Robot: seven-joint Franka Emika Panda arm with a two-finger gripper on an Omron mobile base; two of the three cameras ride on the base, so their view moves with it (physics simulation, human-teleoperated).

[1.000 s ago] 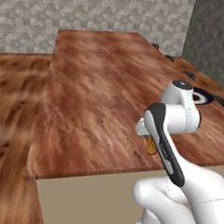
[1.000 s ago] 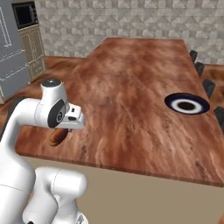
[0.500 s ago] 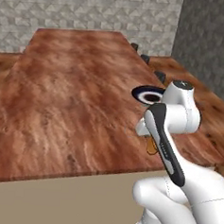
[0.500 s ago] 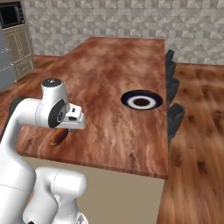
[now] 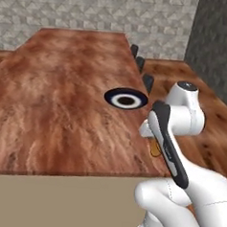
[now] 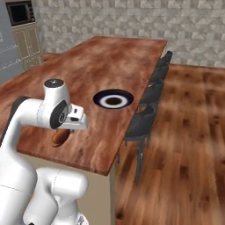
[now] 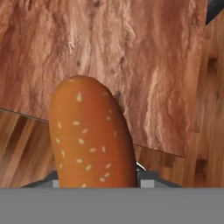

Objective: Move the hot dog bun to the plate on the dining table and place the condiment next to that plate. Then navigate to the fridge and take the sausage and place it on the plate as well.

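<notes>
Gripper point(image 6: 61, 135) clamps the hot dog bun point(image 7: 89, 135) above the table's point(image 5: 54, 97) near corner; plate point(image 6: 113, 99) sits bare, condiment and sausage unplaced.

White arm folded at its elbow, hand point(image 6: 61, 134) pointing down, clamped shut.

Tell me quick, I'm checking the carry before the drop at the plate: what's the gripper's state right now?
Gripper: closed on the hot dog bun, carried above the dining table edge.
</notes>
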